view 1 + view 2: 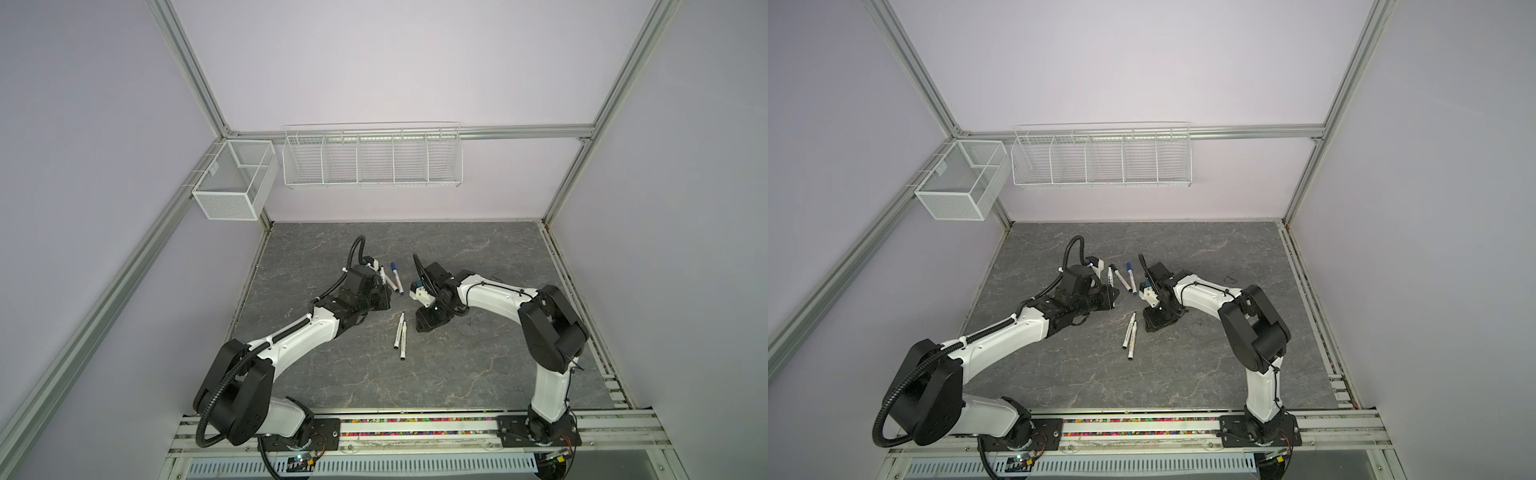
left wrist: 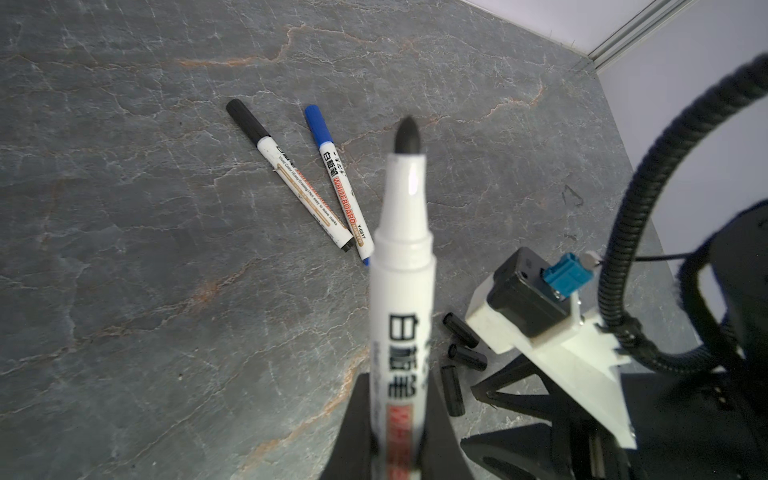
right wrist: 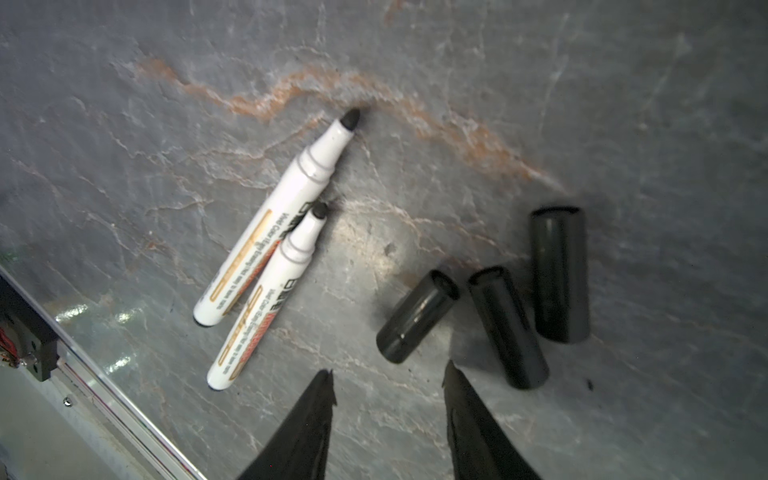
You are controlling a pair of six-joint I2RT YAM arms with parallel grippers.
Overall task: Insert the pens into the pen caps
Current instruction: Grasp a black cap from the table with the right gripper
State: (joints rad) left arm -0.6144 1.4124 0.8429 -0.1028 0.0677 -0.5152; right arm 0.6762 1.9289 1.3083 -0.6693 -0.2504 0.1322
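Clamped in the left gripper (image 2: 399,388), the bare-tipped pen (image 2: 403,270) risked missing a black cap (image 3: 417,316) if the empty, parted right gripper (image 3: 390,370) seized it askew.

Three caps (image 3: 507,326) near two pens (image 3: 270,245), on table (image 3: 623,83)

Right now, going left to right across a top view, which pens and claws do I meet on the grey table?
Left claw shut on an uncapped white marker pen → black-capped white marker pen → blue-capped white marker pen → open right claw. The two loose uncapped pens nearer the front overlap these, so left out.
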